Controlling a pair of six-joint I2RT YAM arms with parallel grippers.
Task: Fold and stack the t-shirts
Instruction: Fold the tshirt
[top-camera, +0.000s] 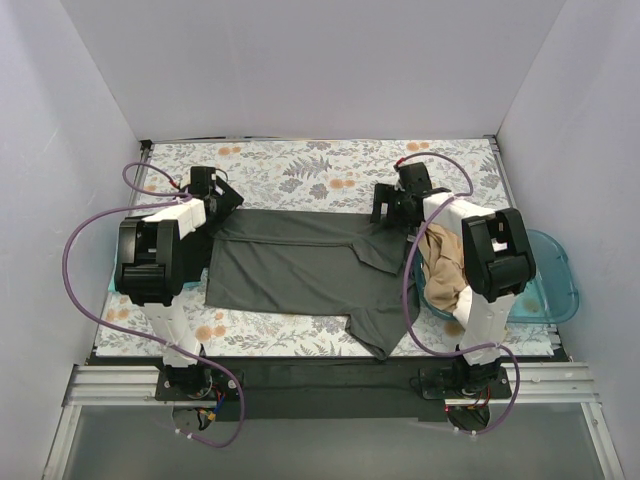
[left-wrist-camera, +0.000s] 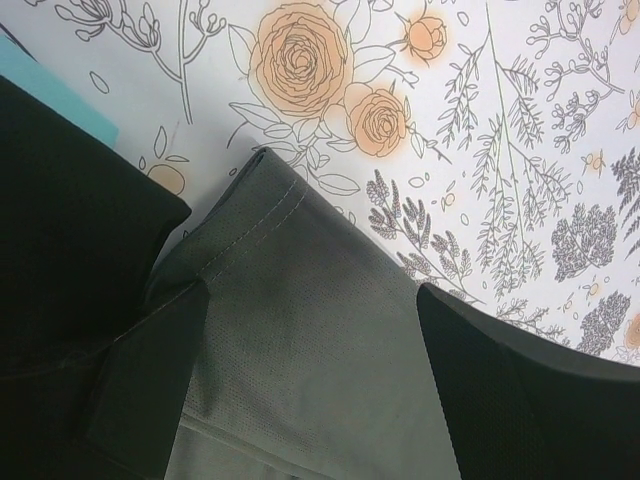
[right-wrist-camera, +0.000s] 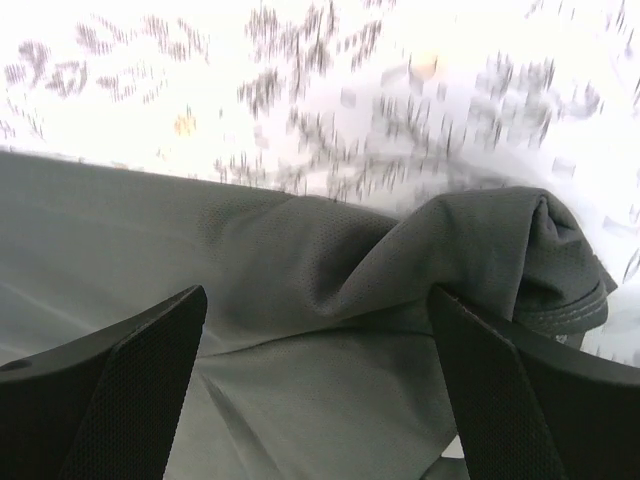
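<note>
1. At the near edge, a black strip (top-camera: 300, 375) is seen between the two arm bases, just in front of the floral table covering (top-camera: 290, 170).
2. The dark grey t-shirt (top-camera: 290, 265) is spread flat across the middle of the covering, between the arms. One sleeve (top-camera: 375, 335) points toward the near edge.
3. A translucent teal tub (top-camera: 550, 285) is set at the right side of the table. A tan t-shirt (top-camera: 443, 262) is heaped in it and spills over the rim beside the grey shirt. Much of both is screened by the right arm.
4. The left gripper (top-camera: 222, 198) is held over the far left corner of the grey shirt. Its fingers (left-wrist-camera: 530, 390) are spread apart and nothing is pinched; the stitched corner lies flat between them.
5. The right gripper (top-camera: 392, 208) is held over the far right part of the same shirt. Its fingers (right-wrist-camera: 130, 390) are likewise parted, with a bunched fold (right-wrist-camera: 500, 240) raised just beside one of them. Whether the fold is touched cannot be told.
6. The tub and the tan shirt are shown only from above. The seam stitching and the mesh weave are shown only by the wrist cameras, and the covering is blurred in the right wrist view.
7. Farthest off, the table is closed in by plain white walls (top-camera: 320, 70).
</note>
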